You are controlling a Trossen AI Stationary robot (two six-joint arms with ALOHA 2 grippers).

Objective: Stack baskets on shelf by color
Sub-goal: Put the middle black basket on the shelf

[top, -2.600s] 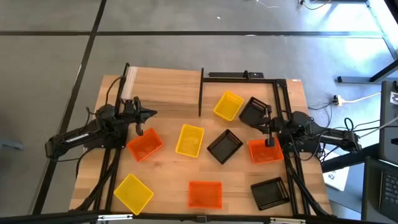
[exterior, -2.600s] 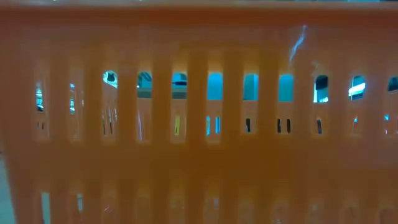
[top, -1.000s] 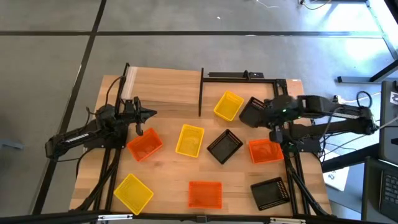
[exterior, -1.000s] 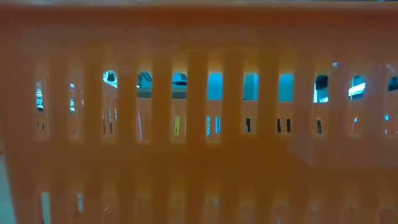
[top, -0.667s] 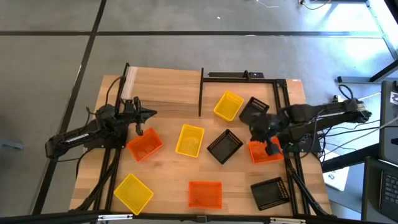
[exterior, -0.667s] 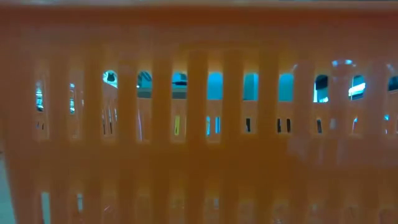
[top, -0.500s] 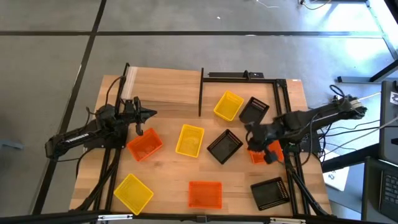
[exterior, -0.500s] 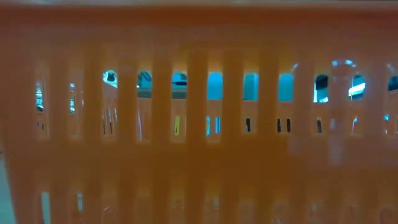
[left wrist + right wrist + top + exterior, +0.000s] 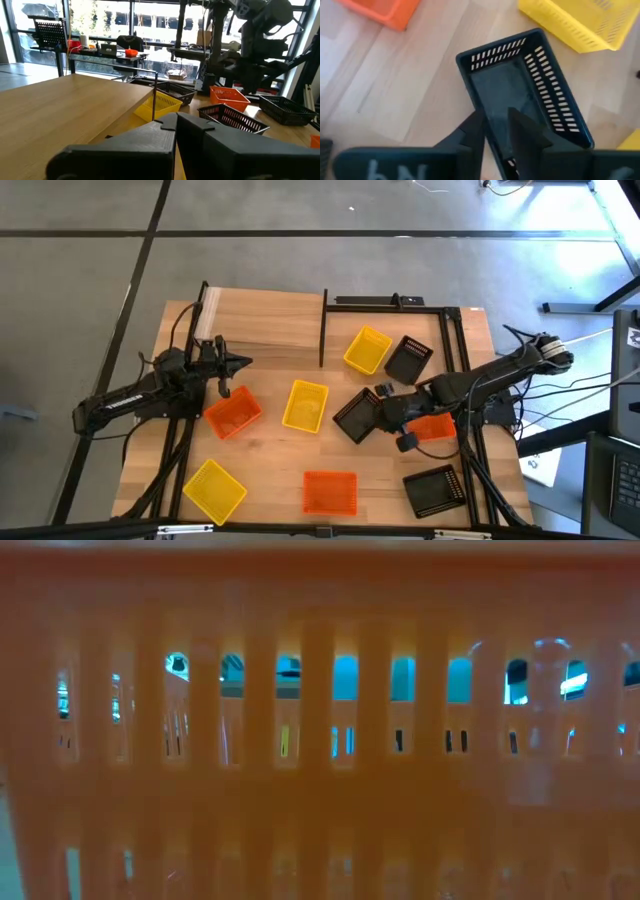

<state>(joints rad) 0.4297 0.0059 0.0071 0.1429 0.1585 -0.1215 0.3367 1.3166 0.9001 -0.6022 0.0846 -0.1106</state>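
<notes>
In the high view my right gripper [image 9: 384, 412] reaches from the table's right side to the middle black basket [image 9: 360, 416]. In the right wrist view it [image 9: 496, 131] is open by a narrow gap. One finger stands outside that black basket's [image 9: 520, 95] long wall and one inside. My left gripper [image 9: 238, 363] hovers shut near the left edge, beside an orange basket [image 9: 232, 412]. The other baskets lie flat on their bottoms. The shelf [image 9: 395, 302] stands at the back left. My right gripper comes at the black basket from above, slanting in from the table's right. Its fingers [image 9: 472, 127] straddle one long wall [image 9: 485, 112], and I cannot tell whether they touch it. The basket sits flat on the table.
Around the table lie yellow baskets [image 9: 367, 349], [image 9: 305, 405], [image 9: 213, 489], black ones [image 9: 408, 359], [image 9: 435, 490] and orange ones [image 9: 329, 492], [image 9: 436, 427]. The orange one at the near edge fills the low view with its slotted wall [image 9: 320, 740]. Bare wood shows at the far left.
My right arm has swung from above the orange basket by the right edge toward the table's left and down. Its gripper now stands at the middle black basket. No basket has moved.
</notes>
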